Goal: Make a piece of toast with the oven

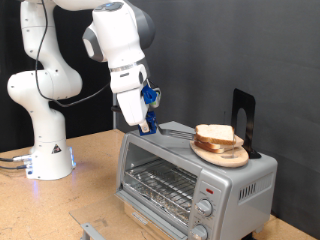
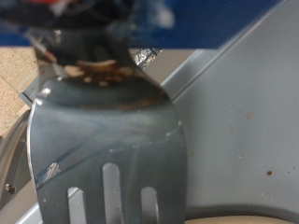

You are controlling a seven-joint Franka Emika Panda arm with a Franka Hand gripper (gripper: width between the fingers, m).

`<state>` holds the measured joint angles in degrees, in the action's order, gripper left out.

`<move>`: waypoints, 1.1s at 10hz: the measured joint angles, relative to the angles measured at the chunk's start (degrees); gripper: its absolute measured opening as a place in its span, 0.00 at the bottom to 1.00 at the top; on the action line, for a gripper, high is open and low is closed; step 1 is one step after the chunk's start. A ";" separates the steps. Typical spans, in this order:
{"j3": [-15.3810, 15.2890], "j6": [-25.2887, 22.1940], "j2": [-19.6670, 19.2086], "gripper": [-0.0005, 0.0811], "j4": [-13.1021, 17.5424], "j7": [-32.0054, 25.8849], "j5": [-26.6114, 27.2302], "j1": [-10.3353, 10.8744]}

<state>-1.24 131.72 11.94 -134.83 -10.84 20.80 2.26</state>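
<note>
Tool [image 1: 147, 122] with spatula [image 2: 107, 140] above oven [image 1: 190, 175]

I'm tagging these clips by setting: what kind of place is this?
Probably a robotics lab test bench, not a home kitchen: a white arm bolted to a plywood tabletop, a black backdrop, and one toaster oven with bread on a wooden plate on top.
</note>
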 joint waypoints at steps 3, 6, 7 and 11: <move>-0.05 0.09 0.49 0.50 -0.04 0.01 0.00 0.00; -0.10 0.38 1.46 0.50 -0.38 0.01 0.00 0.00; -0.10 0.39 1.87 0.50 -0.51 0.01 0.00 -0.01; -0.41 0.38 2.01 0.50 -0.58 0.06 -0.01 -0.01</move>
<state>-1.65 132.11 13.95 -135.40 -10.79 20.80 2.25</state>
